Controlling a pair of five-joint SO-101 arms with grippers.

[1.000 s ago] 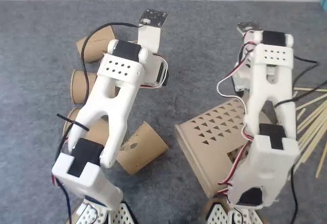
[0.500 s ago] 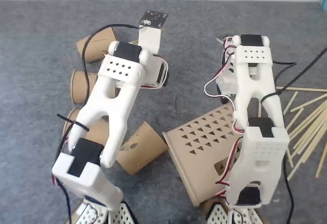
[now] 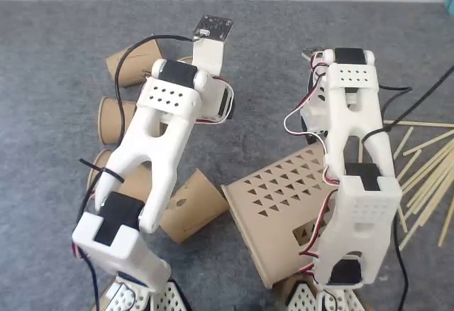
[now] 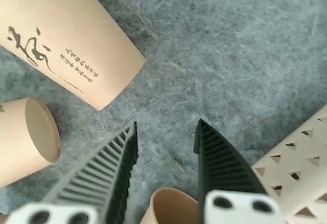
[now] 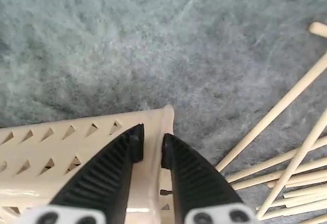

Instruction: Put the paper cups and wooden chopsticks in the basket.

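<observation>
Grip status: my right tool (image 5: 152, 139) is pinching one perforated wall of the basket (image 5: 76, 137) at a rim corner, with the jaws nearly closed and only the wall's thickness between them. In my judgement I am gripping there to right the basket or drag it. In the high view it is sitting tilted, a perforated wall facing up, near the tabletop's (image 3: 57, 55) front edge by my bases. My left tool (image 4: 167, 127) is hanging partly open and gripping nothing. It is sitting low over the tabletop among the paper cups (image 4: 71, 40), probably positioned for a pick.

Contents: the basket's interior is lying mostly out of my sight, so I cannot tell what it is carrying. Several paper cups are lying on their sides toward the left edge, and the nearest cup (image 3: 193, 204) is resting just beside the basket. The wooden chopsticks (image 3: 425, 176) are lying scattered along the right edge, outside the basket.
</observation>
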